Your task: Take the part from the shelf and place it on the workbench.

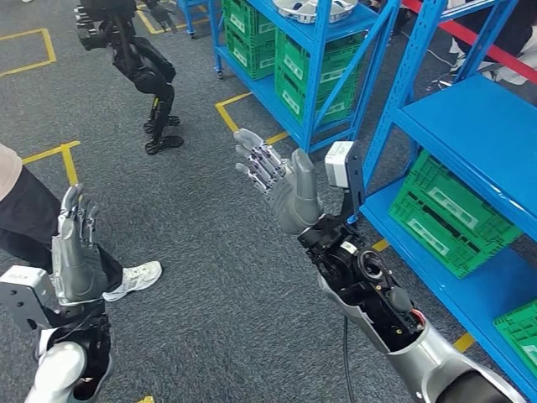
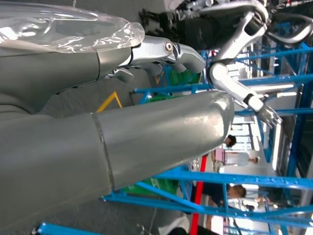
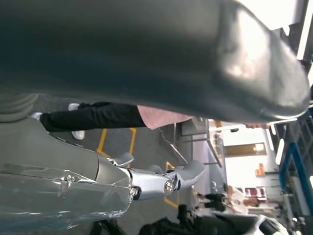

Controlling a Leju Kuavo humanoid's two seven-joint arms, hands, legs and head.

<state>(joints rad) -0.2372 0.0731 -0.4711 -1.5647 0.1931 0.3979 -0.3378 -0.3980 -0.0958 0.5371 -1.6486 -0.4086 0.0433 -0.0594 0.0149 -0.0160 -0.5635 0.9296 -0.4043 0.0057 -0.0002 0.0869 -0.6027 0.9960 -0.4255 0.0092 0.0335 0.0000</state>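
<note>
Right hand: I see my right hand (image 1: 278,180) raised over the grey carpet (image 1: 209,277), fingers spread wide, holding nothing. It sits just beside the blue shelf (image 1: 468,126) on my right, not touching it.
Left hand: my left hand (image 1: 75,248) hangs low on the left, fingers pointing up and loosely apart, holding nothing. In the left wrist view its thick grey thumb (image 2: 158,132) and the fingers (image 2: 173,51) stand apart.
Part: on the top board of the far blue rack (image 1: 304,50) I make out a round silver part (image 1: 310,8), cut off by the picture's edge; well apart from both hands. I cannot tell what kind of part it is.
Shelf contents: green crates (image 1: 453,214) lie on the lower board of the near shelf, more green crates (image 1: 304,71) on the far rack.
Person: a person's dark trouser leg (image 1: 32,222) and white shoe (image 1: 136,280) lie just behind my left hand.
Other robot: a dark legged robot (image 1: 136,63) stands on the carpet ahead, near yellow floor markings (image 1: 54,155).
</note>
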